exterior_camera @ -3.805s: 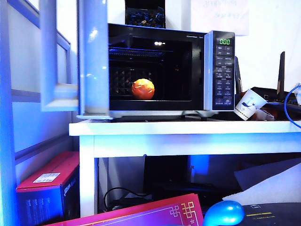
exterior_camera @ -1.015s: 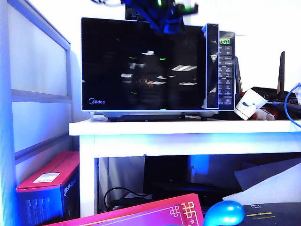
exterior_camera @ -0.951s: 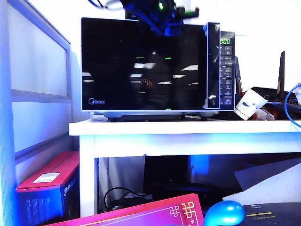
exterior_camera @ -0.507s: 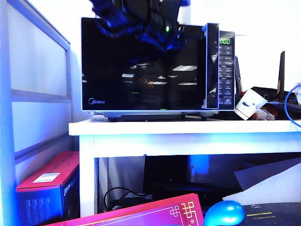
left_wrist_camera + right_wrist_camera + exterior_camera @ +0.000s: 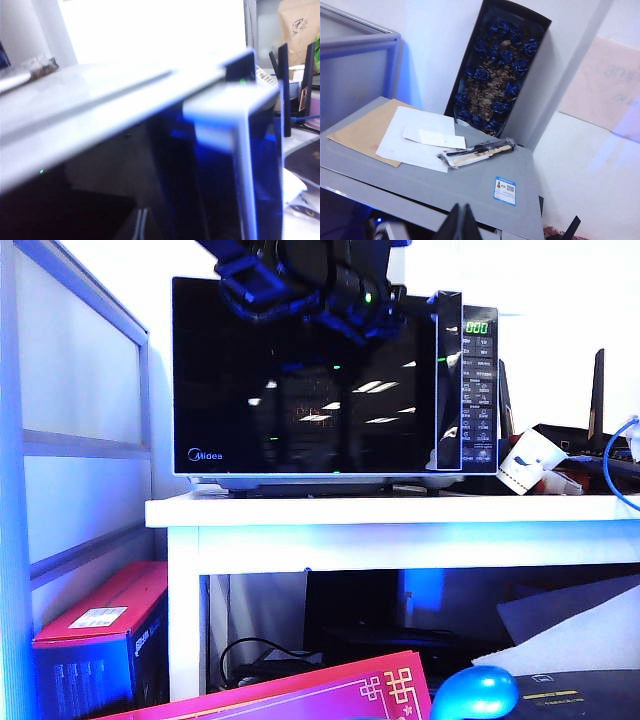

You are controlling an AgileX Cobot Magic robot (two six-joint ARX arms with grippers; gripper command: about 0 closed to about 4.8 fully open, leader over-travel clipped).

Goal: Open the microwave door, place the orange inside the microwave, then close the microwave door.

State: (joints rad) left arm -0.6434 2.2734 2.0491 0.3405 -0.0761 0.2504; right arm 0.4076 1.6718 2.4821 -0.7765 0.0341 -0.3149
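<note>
The black microwave [image 5: 480, 390] stands on the white table with its glossy microwave door [image 5: 300, 400] shut flat, the Midea logo at its lower left. The orange is hidden behind that door. My left gripper [image 5: 360, 312] hangs in front of the door's upper edge, near the handle strip [image 5: 448, 380]. Its jaws are lost in a dark blur. The left wrist view shows mainly the microwave's grey top [image 5: 100, 95] and the door's edge [image 5: 242, 165], very close. My right gripper [image 5: 461, 222] is shut and empty, above the front edge of the microwave's top [image 5: 485, 185].
Papers [image 5: 415, 137] and a box of blue roses [image 5: 500, 70] lie on the microwave's top. On the white table [image 5: 400, 512], a paper cup [image 5: 525, 462] and router antennas [image 5: 598, 390] stand right of the microwave. Below are a red box [image 5: 100, 625] and a blue rounded object [image 5: 475, 692].
The door, open earlier with the orange showing inside, is now shut. Over the last second my left arm has shifted slightly right in front of the door's top. The right arm has kept still.
</note>
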